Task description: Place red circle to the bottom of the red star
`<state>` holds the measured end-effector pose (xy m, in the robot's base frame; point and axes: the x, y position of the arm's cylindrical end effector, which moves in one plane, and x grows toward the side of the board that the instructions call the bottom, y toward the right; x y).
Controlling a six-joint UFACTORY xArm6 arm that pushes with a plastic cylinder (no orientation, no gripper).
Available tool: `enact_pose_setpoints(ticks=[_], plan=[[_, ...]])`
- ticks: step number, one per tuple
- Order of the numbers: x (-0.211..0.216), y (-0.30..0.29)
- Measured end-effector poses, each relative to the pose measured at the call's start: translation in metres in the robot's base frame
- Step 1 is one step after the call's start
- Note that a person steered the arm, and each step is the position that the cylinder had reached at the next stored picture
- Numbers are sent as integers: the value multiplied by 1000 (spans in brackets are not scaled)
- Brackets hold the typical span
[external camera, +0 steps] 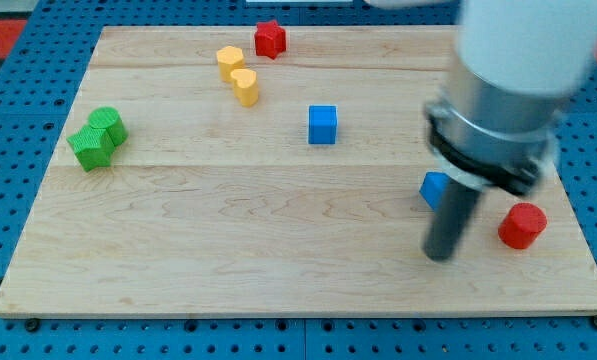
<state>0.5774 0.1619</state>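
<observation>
The red circle (522,225) lies near the board's right edge, toward the view's bottom. The red star (269,38) lies far away at the view's top, near the board's top edge. My tip (438,255) rests on the board to the left of the red circle, with a gap between them, and just below a blue block (434,188) that my rod partly hides.
A blue cube (322,124) sits mid-board. Two yellow blocks (230,62) (245,87) lie below-left of the red star. Two green blocks (108,124) (90,148) touch each other at the view's left. The wooden board (278,260) lies on a blue pegboard.
</observation>
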Motion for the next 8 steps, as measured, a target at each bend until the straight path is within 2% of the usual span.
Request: enact_pose_setpoints(ticks=[1, 2, 3, 4, 5, 6, 7, 8], plan=[[-4, 81], [-47, 67], [-87, 26], [-102, 48], [-147, 55], [-172, 20], [-136, 36], [-81, -4]])
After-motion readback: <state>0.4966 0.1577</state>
